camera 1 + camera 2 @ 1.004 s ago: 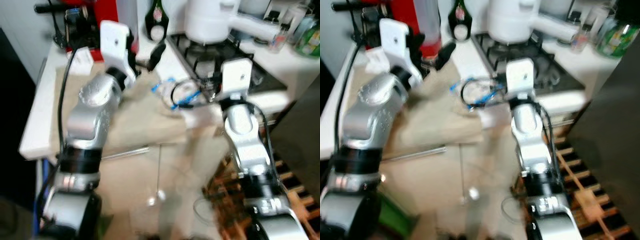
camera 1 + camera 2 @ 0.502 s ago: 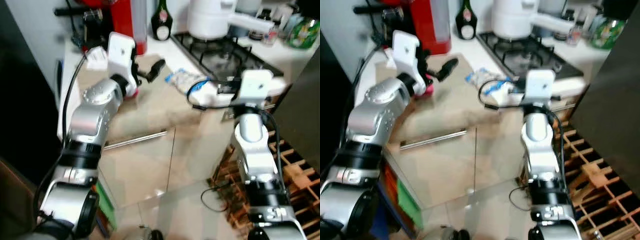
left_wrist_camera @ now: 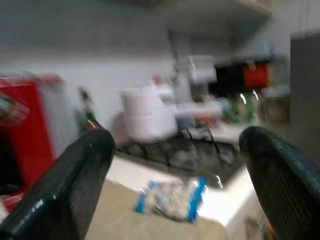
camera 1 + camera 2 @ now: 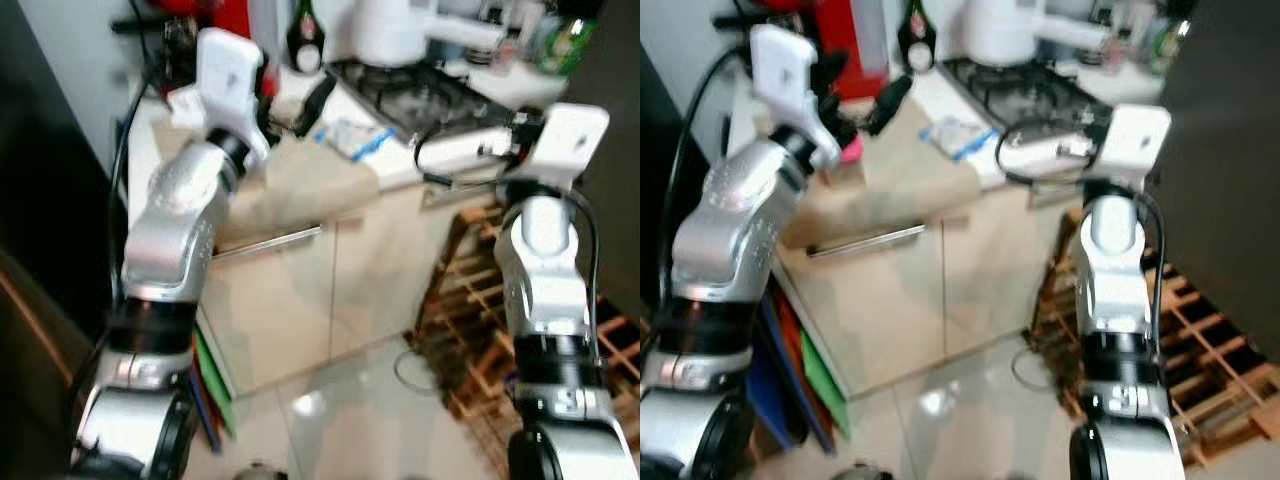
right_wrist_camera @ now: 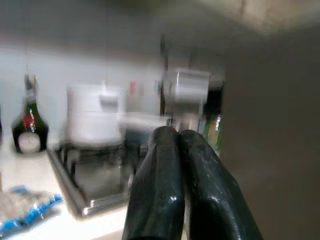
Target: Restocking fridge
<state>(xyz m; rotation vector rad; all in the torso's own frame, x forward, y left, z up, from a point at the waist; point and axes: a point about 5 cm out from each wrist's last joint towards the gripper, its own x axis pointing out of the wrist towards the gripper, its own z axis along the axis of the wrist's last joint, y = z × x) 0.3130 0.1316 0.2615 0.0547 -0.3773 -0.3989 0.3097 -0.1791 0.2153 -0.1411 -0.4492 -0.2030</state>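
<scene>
I am looking down at a kitchen corner with a pale tabletop (image 4: 300, 175) and beige cupboard doors under it. The picture is a bit blurry.

The thing to put away looks like a small bag with blue edges (image 3: 172, 199). It lies on the tabletop, just beside the black gas stove (image 4: 425, 90). In the head view the bag (image 4: 350, 138) sits between my two arms. Nothing is touching it.

My left pincer (image 3: 175, 200) is up over the tabletop, near the bag. Its two black fingers (image 3: 75, 185) are spread wide apart with nothing between them, and I can see the bag through the gap.

My right pincer (image 5: 180, 165) is held up by the front edge of the tabletop, near the stove. Its two fingers (image 5: 155, 190) are pressed together and hold nothing.

A white pot (image 4: 390, 30) stands on the stove. A dark bottle (image 4: 303, 45) stands behind the bag, and a red machine (image 4: 845, 40) is next to that. A wooden wine rack (image 4: 470, 340) stands on the floor beside the cupboards, and the floor (image 4: 350, 420) is shiny and pale.
</scene>
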